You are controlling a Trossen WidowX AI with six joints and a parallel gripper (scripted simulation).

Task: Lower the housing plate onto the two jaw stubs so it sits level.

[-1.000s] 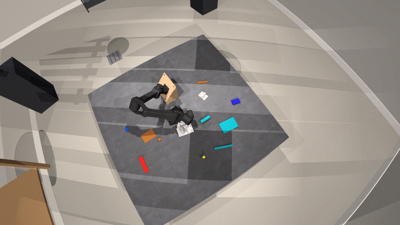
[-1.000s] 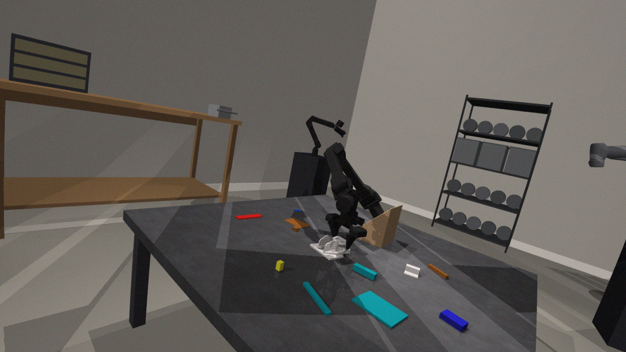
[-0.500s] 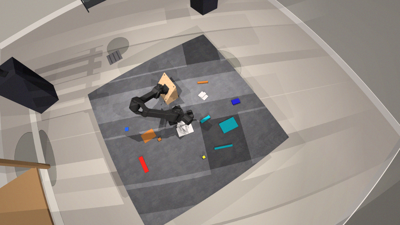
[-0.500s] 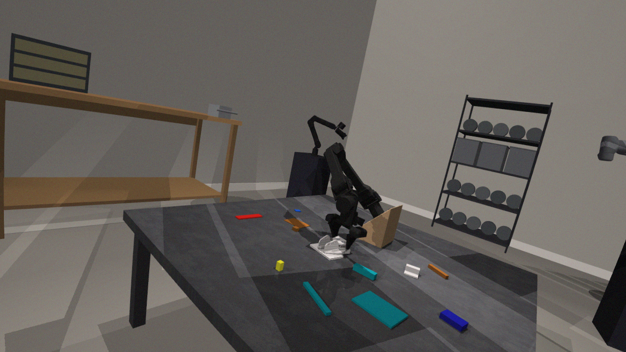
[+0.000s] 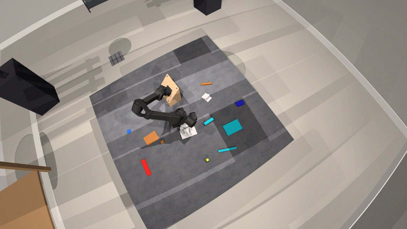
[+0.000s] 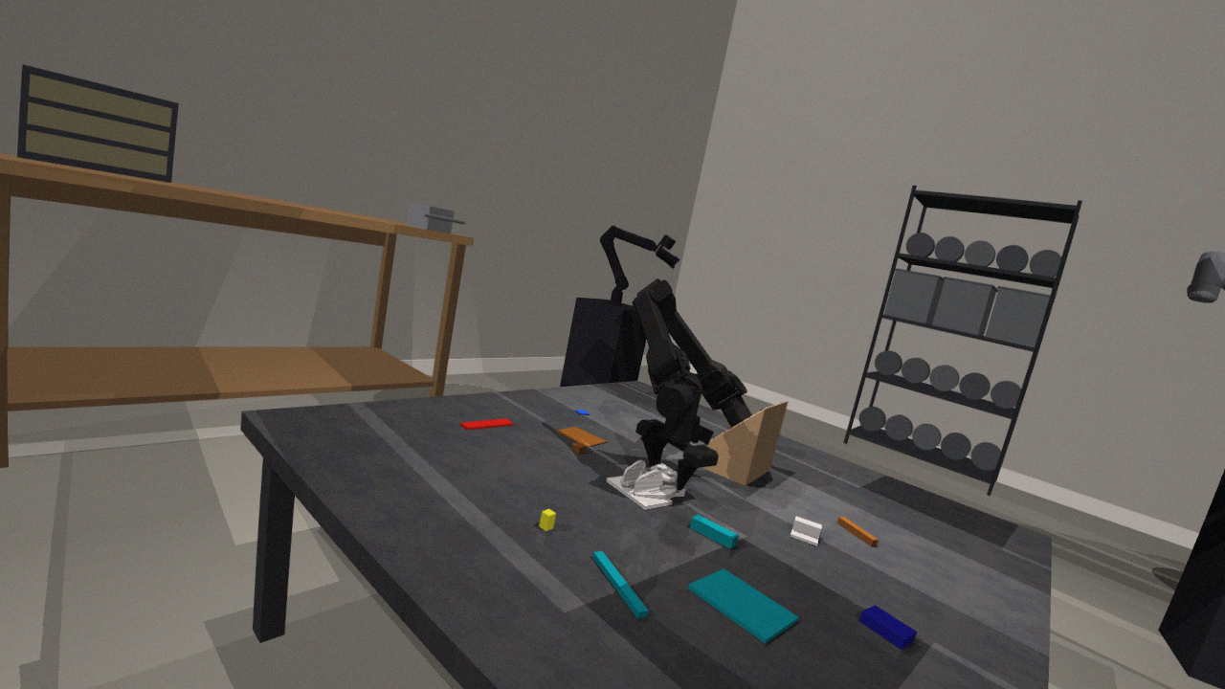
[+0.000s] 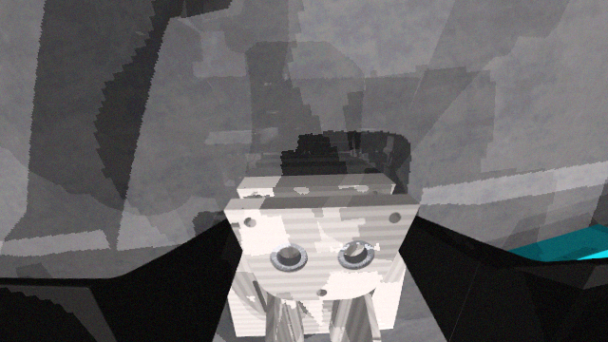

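My gripper [image 5: 184, 124] [image 6: 669, 473] [image 7: 317, 218] is shut on the white housing plate [image 7: 323, 277], a finger at each side edge. The plate has two grey-ringed holes and three small holes. It is over the white gripper base [image 5: 188, 136] [image 6: 648, 503] [image 7: 391, 309], which lies on the table. The two white jaws [image 7: 283, 323] [image 7: 353, 320] stand on the base and show below the plate's rounded edge in the wrist view. The stubs and pins are hidden under the plate. I cannot tell whether the plate touches the stubs.
The arm's wooden wedge mount [image 5: 174, 91] [image 6: 745, 454] stands behind the base. A cyan block [image 5: 208, 121] [image 6: 713, 531] lies close by, with a white bracket [image 5: 206, 97] [image 6: 806, 530] farther off. An orange plate [image 5: 151, 137] [image 6: 582, 436] and small orange block [image 5: 162, 141] lie on the other side.
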